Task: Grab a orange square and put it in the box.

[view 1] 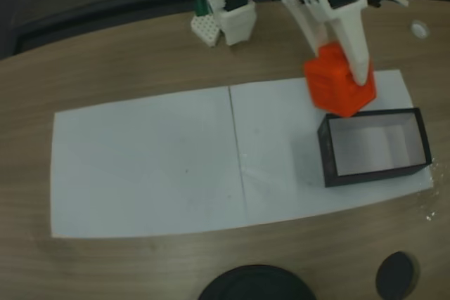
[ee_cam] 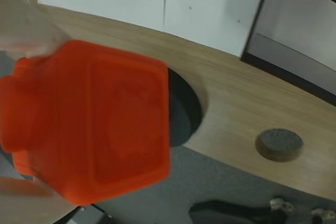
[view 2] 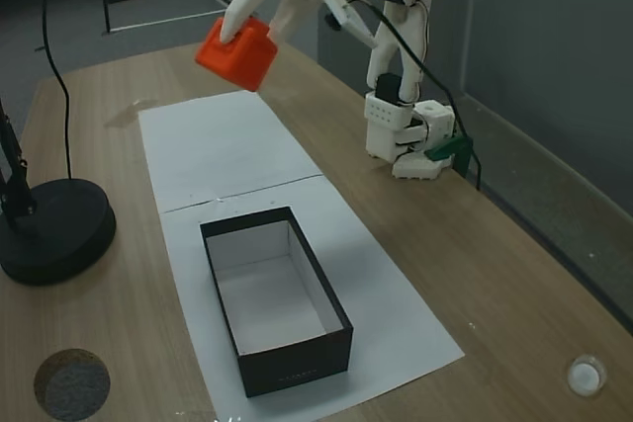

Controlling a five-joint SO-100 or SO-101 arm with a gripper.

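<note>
The wood-grain worktop (view 1: 140, 61) carries two white paper sheets (view 1: 148, 159) laid side by side. On the sheet at the right of a fixed view rests the shallow rectangular box with thin black walls and a pale floor (view 1: 328, 154), open side up and nothing inside it (view 2: 237, 343). The white plastic arm's pincer (view 2: 252, 29) is clamped on the bright orange plastic cube (view 2: 237, 54), holding it tilted and lifted clear of the paper, apart from the box; the cube looms large in the wrist view (ee_cam: 94, 124).
</note>
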